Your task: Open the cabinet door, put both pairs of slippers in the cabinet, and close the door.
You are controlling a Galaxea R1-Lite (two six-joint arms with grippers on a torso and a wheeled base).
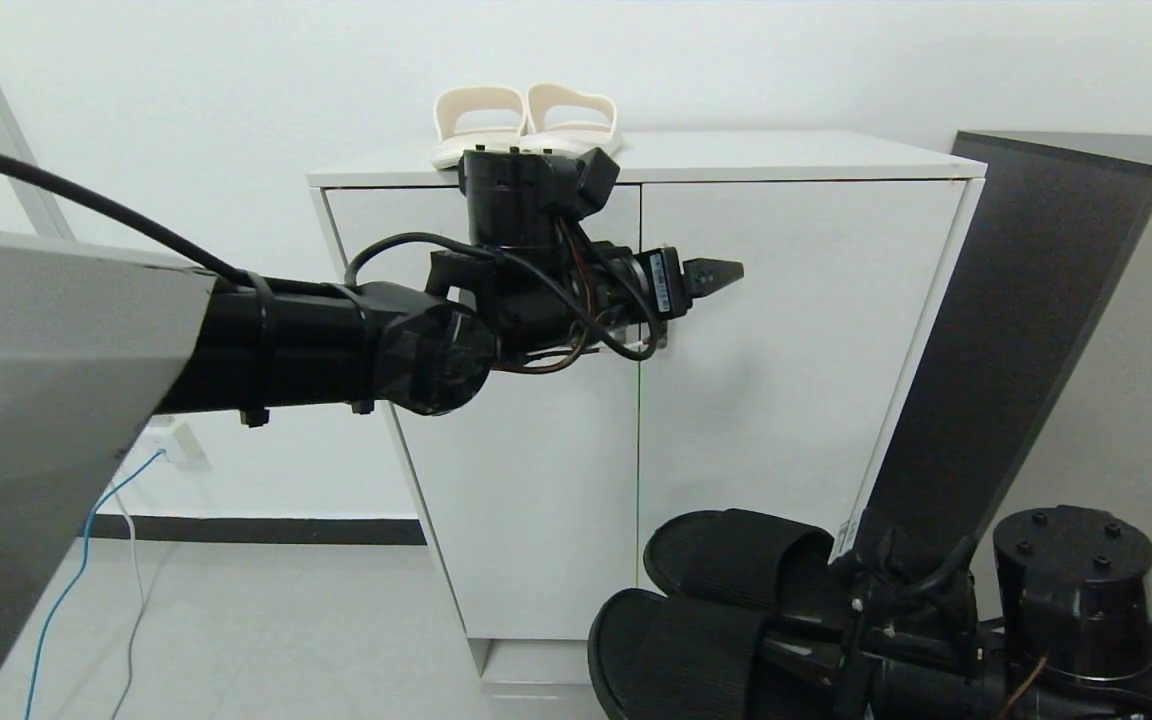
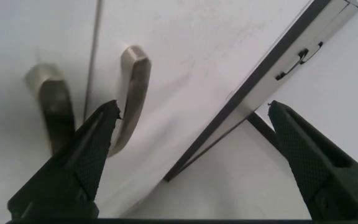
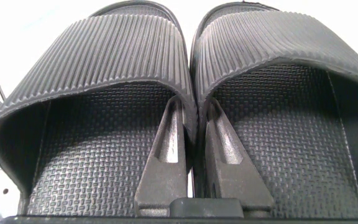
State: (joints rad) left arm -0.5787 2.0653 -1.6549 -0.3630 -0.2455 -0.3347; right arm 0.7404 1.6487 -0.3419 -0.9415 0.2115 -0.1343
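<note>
1. Cabinet [image 1: 786, 350], white with two doors, is seen standing on a pale floor [image 1: 266, 620] against a white wall [image 1: 186, 80]. Both doors are seen flush and shut in the head view.
2. Cream slippers [image 1: 526, 120] are placed side by side on top of the cabinet, near its left end.
3. The left gripper [image 1: 714, 274] is held in front of the upper part of the doors, close to the seam between them.
4. In the left wrist view its fingers [image 2: 79, 162] are spread wide. One of the two metal handles [image 2: 135, 93] is seen just beside a fingertip, and contact cannot be told.
5. Black slippers [image 1: 726, 600] are held low at the right, in front of the cabinet's right door and off the floor.
6. The right gripper [image 3: 194, 149] is closed narrowly on this pair. One of its fingers [image 3: 163, 162] is pushed inside each slipper, so the two inner walls are pinched together.
7. A dark grey panel [image 1: 1036, 300] is seen to the right of the cabinet.
</note>
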